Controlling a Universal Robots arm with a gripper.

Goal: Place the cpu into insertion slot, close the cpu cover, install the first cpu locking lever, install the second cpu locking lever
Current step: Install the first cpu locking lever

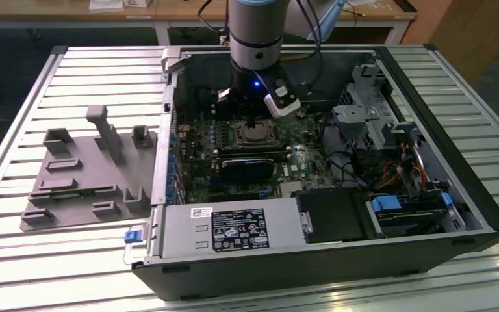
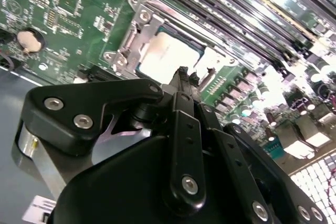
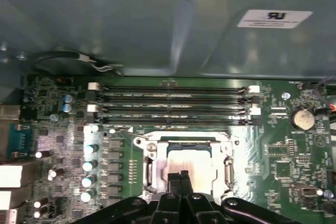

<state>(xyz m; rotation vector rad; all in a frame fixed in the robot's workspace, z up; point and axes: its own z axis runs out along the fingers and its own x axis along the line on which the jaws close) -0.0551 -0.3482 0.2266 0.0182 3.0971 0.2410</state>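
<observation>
My gripper (image 3: 180, 178) hangs low over the motherboard (image 3: 294, 153), fingers (image 2: 182, 77) pinched narrow together with nothing between them. Their tips are at the edge of the cpu cover (image 3: 181, 141) farthest from the memory slots (image 3: 173, 100). The cpu (image 3: 189, 165) already lies flat in the insertion slot (image 3: 189, 146), just beside those slots near the board's middle. I judge steps 1 and 2 done, since the cover frames the chip. Whether the 2 locking levers (image 3: 229, 169) are hooked down I cannot tell.

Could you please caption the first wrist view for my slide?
Shut gripper near the chip framed by its metal cover.
</observation>
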